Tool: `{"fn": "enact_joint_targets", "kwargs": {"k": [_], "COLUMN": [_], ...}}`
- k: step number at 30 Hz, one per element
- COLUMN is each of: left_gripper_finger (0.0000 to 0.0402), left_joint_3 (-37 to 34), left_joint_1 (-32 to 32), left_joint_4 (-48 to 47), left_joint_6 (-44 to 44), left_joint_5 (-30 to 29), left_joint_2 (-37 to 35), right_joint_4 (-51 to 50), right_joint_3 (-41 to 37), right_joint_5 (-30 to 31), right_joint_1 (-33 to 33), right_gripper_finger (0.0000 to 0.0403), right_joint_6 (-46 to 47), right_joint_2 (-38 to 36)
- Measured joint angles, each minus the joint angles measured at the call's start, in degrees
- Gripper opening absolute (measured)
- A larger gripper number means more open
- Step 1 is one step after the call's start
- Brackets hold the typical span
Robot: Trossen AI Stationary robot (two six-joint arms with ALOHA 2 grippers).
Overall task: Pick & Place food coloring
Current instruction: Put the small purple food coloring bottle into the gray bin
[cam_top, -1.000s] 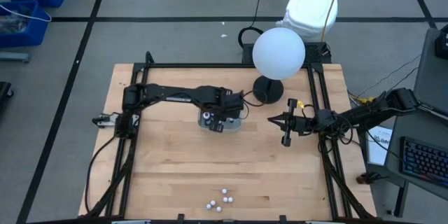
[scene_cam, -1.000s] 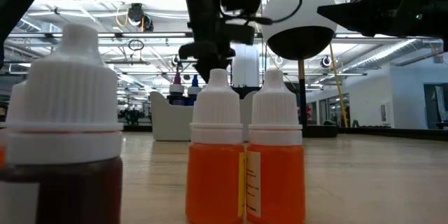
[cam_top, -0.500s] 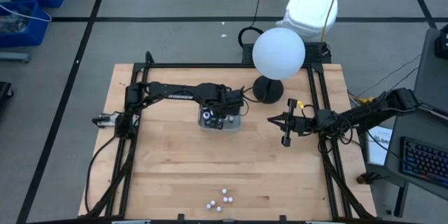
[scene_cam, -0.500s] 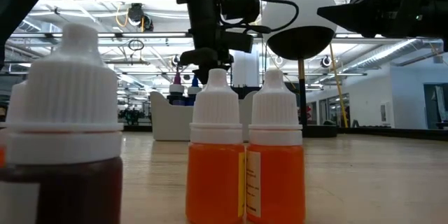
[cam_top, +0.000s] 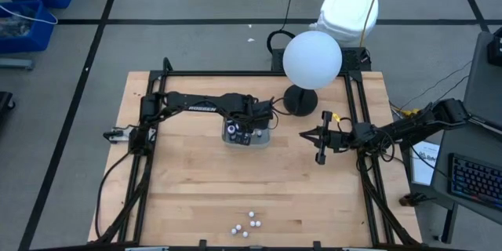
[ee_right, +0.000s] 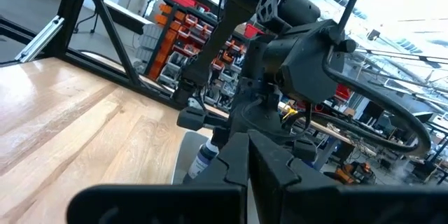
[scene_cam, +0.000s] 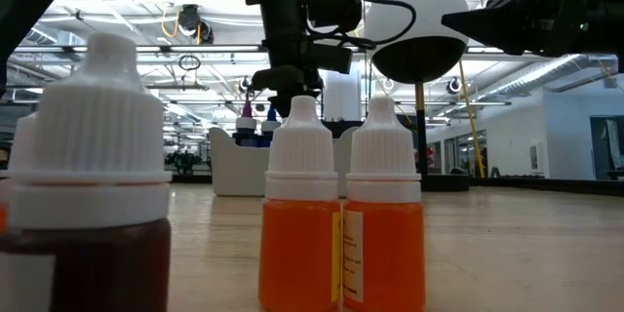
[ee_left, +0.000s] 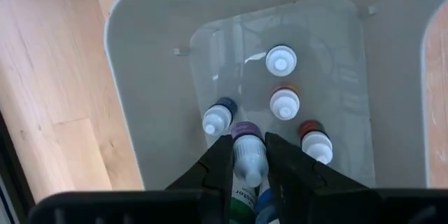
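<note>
Left gripper (ee_left: 248, 155) clamps a white-capped bottle (ee_left: 249, 162) — directly above the tray (ee_left: 150, 77).

On the worktop (cam_top: 196, 180), the tray (cam_top: 248, 136) sits near the middle, just left of the globe's stand (cam_top: 299, 102). The left pincer (ee_left: 248, 159) hangs over the tray with a bottle (ee_left: 249, 159) between its fingers; six more bottles (ee_left: 285, 103) stand inside the tray beneath. The right pincer (cam_top: 321, 139) waits to the tray's right, well apart. A cluster of loose bottles (cam_top: 248, 223) stands at the worktop's near edge.
</note>
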Motion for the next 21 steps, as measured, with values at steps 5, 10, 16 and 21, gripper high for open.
{"fn": "enact_joint_targets", "kwargs": {"k": [5,10,16,21], "left_gripper_finger": [0.0073,0.0071,0.0074,0.0069], "left_joint_3": [0.0,0.0,0.0,0.0], "left_joint_1": [0.0,0.0,-0.3,-0.8], "left_joint_4": [-0.6,-1.3,-1.3,-1.2], "left_joint_6": [-0.5,-1.3,-2.0,-2.3], "left_joint_5": [0.0,0.0,0.0,0.0], "left_joint_2": [0.0,0.0,0.0,0.6], "right_joint_4": [0.0,-0.9,-0.9,-0.9], "right_joint_3": [0.0,0.0,0.0,0.0], "right_joint_5": [0.0,0.0,0.0,0.0], "right_joint_1": [0.0,0.0,0.0,0.0], "right_gripper_finger": [0.0000,0.0000,0.0000,0.0000], "right_joint_6": [0.5,0.5,0.5,0.5], "right_joint_2": [0.0,0.0,0.0,0.0]}}
